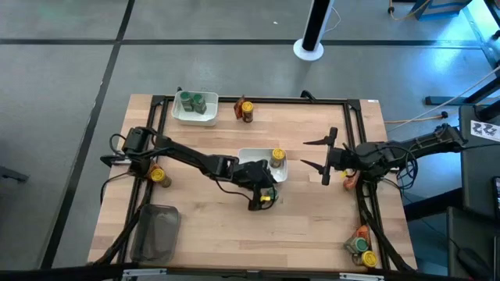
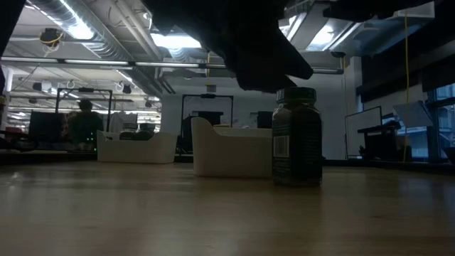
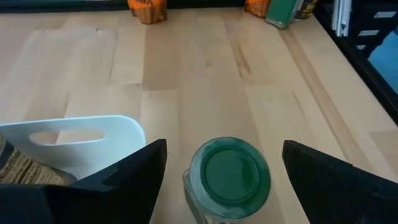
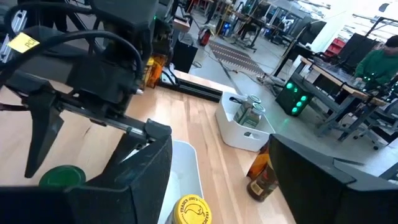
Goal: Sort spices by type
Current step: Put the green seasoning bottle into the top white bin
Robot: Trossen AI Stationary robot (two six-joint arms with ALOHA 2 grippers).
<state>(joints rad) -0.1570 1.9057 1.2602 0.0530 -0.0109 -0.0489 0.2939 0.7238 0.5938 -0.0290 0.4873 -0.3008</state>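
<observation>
A small jar with a green lid point(image 3: 229, 177) stands upright on the table beside the centre white tray point(image 3: 84, 140). My left gripper point(image 3: 224, 144) is open above it, one finger on either side, touching nothing; it also shows in the high view point(image 1: 262, 201). In the low view the jar point(image 2: 296, 135) stands under the dark gripper. The centre tray point(image 1: 251, 158) holds a yellow-lidded jar point(image 1: 276, 158). The far-left tray point(image 1: 195, 109) holds green-lidded jars. My right gripper point(image 1: 316, 153) is open and empty, right of the centre tray.
A yellow-lidded jar point(image 1: 245, 110) stands by the far tray and another point(image 1: 158, 176) by the left arm. A red-orange packet point(image 1: 349, 180) lies under the right arm. Packets and jars point(image 1: 361, 247) sit at the near right corner. A grey tub point(image 1: 156, 231) stands near left.
</observation>
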